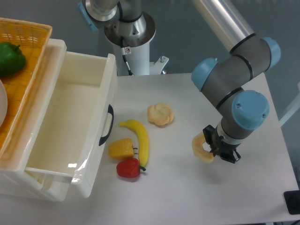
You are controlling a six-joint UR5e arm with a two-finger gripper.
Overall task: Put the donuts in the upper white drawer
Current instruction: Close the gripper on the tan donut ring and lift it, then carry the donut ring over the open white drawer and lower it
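Donuts are in two places: one donut (160, 114) lies flat on the white table near the middle, just right of the banana's upper end, and the second donut (202, 148) is off to the right, tilted on edge and pinched in the gripper (216, 149). The black fingers are closed narrowly on that donut's right side, so its ring faces partly toward the camera, and it is lifted clear of the table. The arm (234, 79), grey with blue caps, comes down from the upper right to the gripper. The drawer (75, 126) stands pulled out at the left, deep and glossy white, with nothing visible inside it, and its black curved handle (107, 125) faces the table. Just beside the handle lies a yellow-orange vegetable (121, 148), touching or nearly touching the banana (139, 138), which curves down from the handle's level to a red pepper (129, 168) below. Above the drawer, at the far left, an orange woven basket (33, 51) holds a green pepper (10, 59). Both donuts are well apart from the drawer, the gripped one farthest.
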